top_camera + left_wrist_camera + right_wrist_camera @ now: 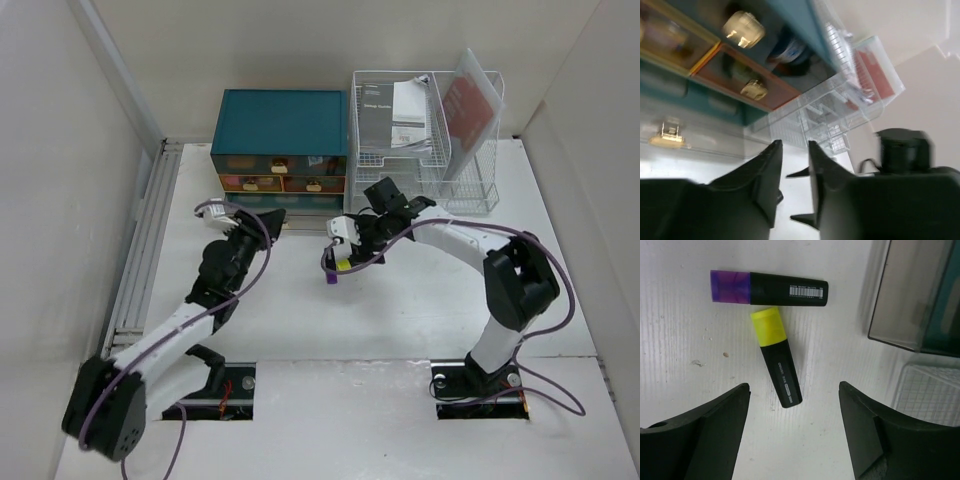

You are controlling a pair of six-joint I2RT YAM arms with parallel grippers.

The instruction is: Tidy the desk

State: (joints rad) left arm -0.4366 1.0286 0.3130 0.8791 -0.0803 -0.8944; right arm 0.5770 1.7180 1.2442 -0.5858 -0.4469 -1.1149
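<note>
The white desk (300,330) holds two highlighters side by side: a yellow-capped one (777,360) and a purple-capped one (770,288), which show as small marks (338,268) in the top view. My right gripper (794,386) hovers wide open just above the yellow highlighter's black end and touches nothing; the top view shows this gripper (345,248) at the desk's middle. My left gripper (794,144) is empty, with a narrow gap between its fingers. It points at the foot of the teal drawer box (280,150).
The box's clear bottom drawer (912,295) is pulled out, its gold knob (670,135) near my left fingers. A white wire rack (425,130) with papers and a red-covered folder stands right of the box. Walls close in on both sides.
</note>
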